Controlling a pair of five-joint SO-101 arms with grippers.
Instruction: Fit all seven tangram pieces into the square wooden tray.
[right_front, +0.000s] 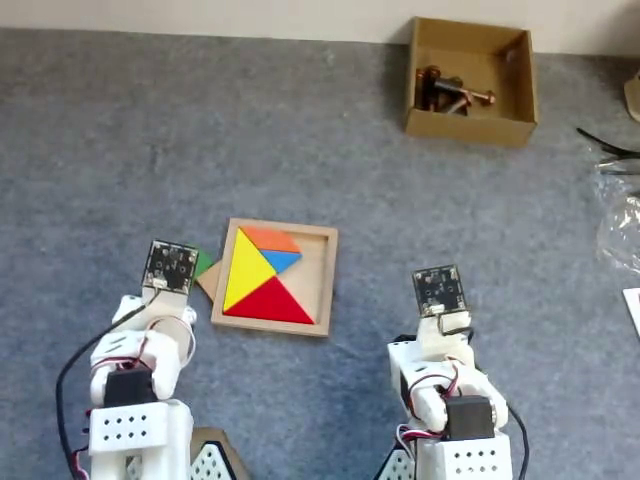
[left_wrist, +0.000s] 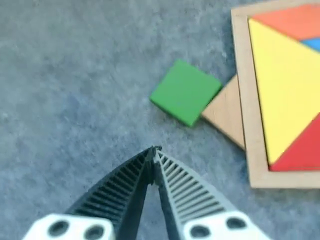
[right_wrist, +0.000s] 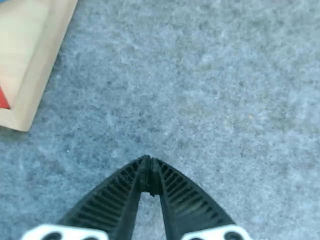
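The square wooden tray (right_front: 327, 281) lies mid-table and holds a yellow triangle (right_front: 243, 268), a red triangle (right_front: 273, 299), an orange piece (right_front: 270, 238) and a blue piece (right_front: 281, 261). A patch along its right edge is bare wood. A green square (left_wrist: 185, 91) and a plain wooden triangle (left_wrist: 227, 113) lie on the mat against the tray's left edge (left_wrist: 242, 90). My left gripper (left_wrist: 153, 150) is shut and empty, just short of the green square. My right gripper (right_wrist: 148, 160) is shut and empty over bare mat, to the right of the tray's corner (right_wrist: 22, 117).
A cardboard box (right_front: 470, 82) with small copper-coloured parts stands at the back right. Cables and a plastic bag (right_front: 620, 215) lie at the right edge. Grey felt mat (right_front: 150, 130) covers the table, open at the back left.
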